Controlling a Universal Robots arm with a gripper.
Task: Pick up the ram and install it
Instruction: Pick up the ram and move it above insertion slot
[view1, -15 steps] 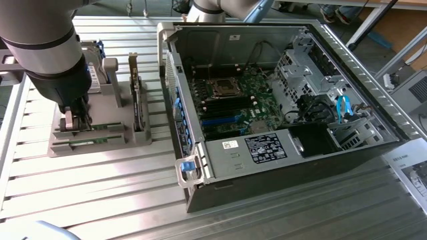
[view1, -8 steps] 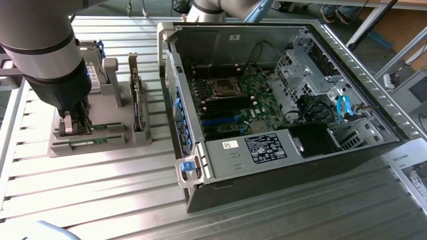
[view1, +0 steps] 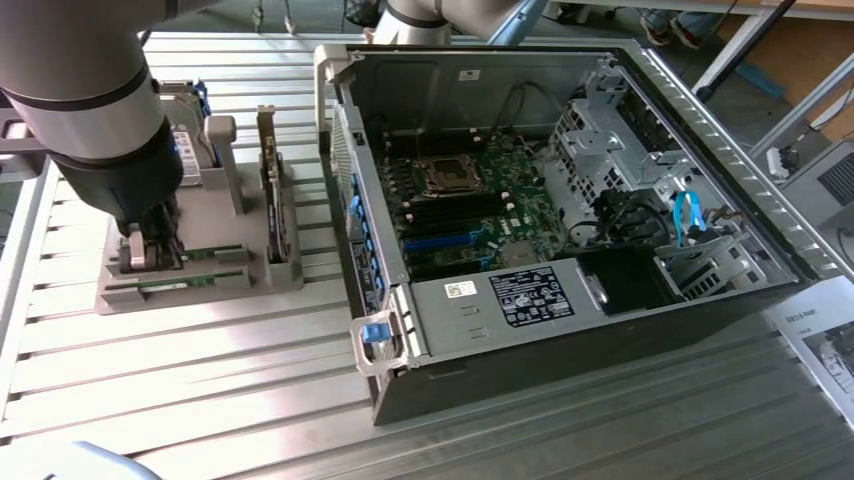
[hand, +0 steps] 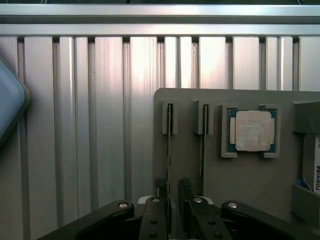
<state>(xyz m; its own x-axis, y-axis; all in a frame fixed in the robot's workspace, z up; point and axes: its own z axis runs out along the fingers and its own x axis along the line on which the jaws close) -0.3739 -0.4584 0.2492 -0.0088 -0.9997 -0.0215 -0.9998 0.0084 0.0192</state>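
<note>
1. You're working on a table (view1: 200, 380) of ribbed silver metal slats that spans the exterior view.
2. In the wrist view the same slats (hand: 100, 125) catch bright light, with pale glare streaks along their length.
3. Past the table's far edge, at the exterior view's right, you can see grey floor (view1: 731, 105).
4. A brown wooden board (view1: 801, 45) stands there, with a dark slanted pole (view1: 745, 45) crossing in front.
5. What looks like a white power strip (view1: 781, 158) lies on that floor.
</note>
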